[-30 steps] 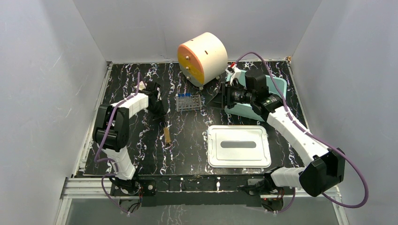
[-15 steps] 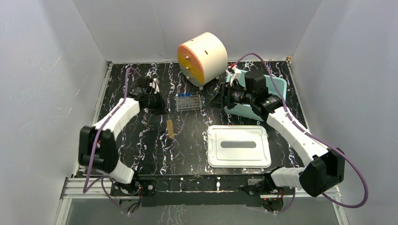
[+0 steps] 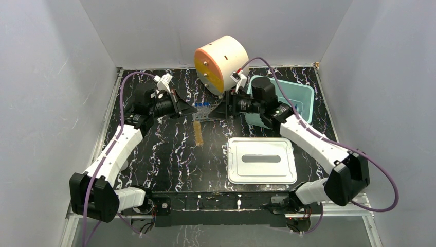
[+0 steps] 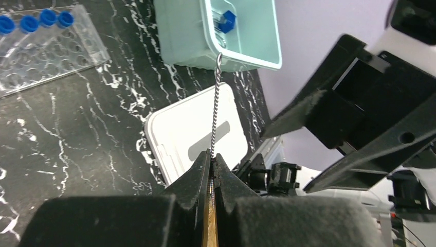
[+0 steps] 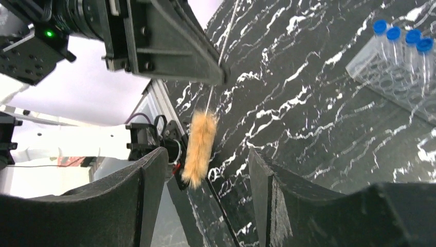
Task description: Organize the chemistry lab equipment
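My left gripper (image 4: 212, 156) is shut on the twisted wire stem (image 4: 215, 110) of a small brush, held above the table. Its tan bristle head (image 3: 198, 133) hangs below the left gripper (image 3: 186, 107). The right wrist view shows that bristle head (image 5: 200, 146) dangling ahead of my open right gripper (image 5: 205, 177), apart from both fingers. The right gripper (image 3: 220, 109) faces the left one over the clear tube rack (image 3: 205, 112). Several blue-capped tubes (image 4: 31, 21) stand in that rack (image 4: 46, 51). Another blue-capped tube (image 4: 226, 20) lies in the teal tub (image 4: 267, 41).
The teal tub (image 3: 304, 98) stands at the back right, behind the right arm. Its white lid (image 3: 262, 160) lies flat in front of it. The round cream-and-orange cabinet (image 3: 222, 63) sits at the back centre, just behind the rack. White walls close in three sides.
The left arm has stretched forward and right, carrying the brush up off the table toward the rack. The right gripper has moved left and opened wider.
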### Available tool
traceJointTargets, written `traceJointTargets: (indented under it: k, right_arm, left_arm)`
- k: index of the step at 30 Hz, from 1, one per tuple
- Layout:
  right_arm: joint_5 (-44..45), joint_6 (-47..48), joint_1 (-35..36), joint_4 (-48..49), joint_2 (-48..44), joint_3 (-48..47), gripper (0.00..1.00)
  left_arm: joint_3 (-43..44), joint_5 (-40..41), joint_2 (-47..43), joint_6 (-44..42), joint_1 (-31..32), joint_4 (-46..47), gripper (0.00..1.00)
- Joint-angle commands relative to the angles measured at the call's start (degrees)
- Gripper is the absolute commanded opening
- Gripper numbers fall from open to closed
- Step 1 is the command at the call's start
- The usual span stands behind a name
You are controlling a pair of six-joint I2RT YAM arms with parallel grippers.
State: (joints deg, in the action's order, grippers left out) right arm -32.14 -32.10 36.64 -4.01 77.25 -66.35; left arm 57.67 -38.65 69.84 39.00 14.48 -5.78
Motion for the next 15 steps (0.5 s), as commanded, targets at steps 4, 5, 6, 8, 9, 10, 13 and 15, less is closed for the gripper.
traceJointTargets:
  k: [4,5,6,8,9,10,13,15]
  right_arm:
    - [2.8,-3.9,3.6,8.6,6.1,-8.9,0.67]
    - [3.2,-3.7,4.0,8.4,6.7,-9.3,0.67]
    - [3.5,-3.7,4.4,8.4,7.2,-9.5,0.66]
    - [3.5,-3.9,4.9,9.2,8.1,-9.4,0.58]
    - [3.5,-4.3,5.3,9.7,8.4,-9.2,0.54]
    - [3.4,-4.6,5.5,10.5,8.7,-9.1,0.5]
    - [3.4,-4.9,6.7,12.5,9.4,-8.8,0.46]
    - [4.3,-4.9,7.2,12.8,9.7,-8.9,0.46]
  left_arm:
    - [-0.8,-8.2,-3.1,6.1,0.2,9.0,0.0]
    - [-0.7,-8.3,-3.3,6.6,0.2,9.4,0.0]
    - [-0.8,-8.3,-3.6,7.1,0.2,9.8,0.0]
    - [-0.9,-8.5,-4.0,8.1,0.2,10.6,0.0]
    - [-1.1,-8.7,-4.2,8.7,0.2,11.1,0.0]
    - [-1.3,-8.8,-4.3,9.2,0.2,11.4,0.0]
    - [-1.5,-9.2,-4.5,9.8,0.3,12.1,0.0]
    - [-1.3,-9.4,-4.5,9.8,0.3,12.2,0.0]
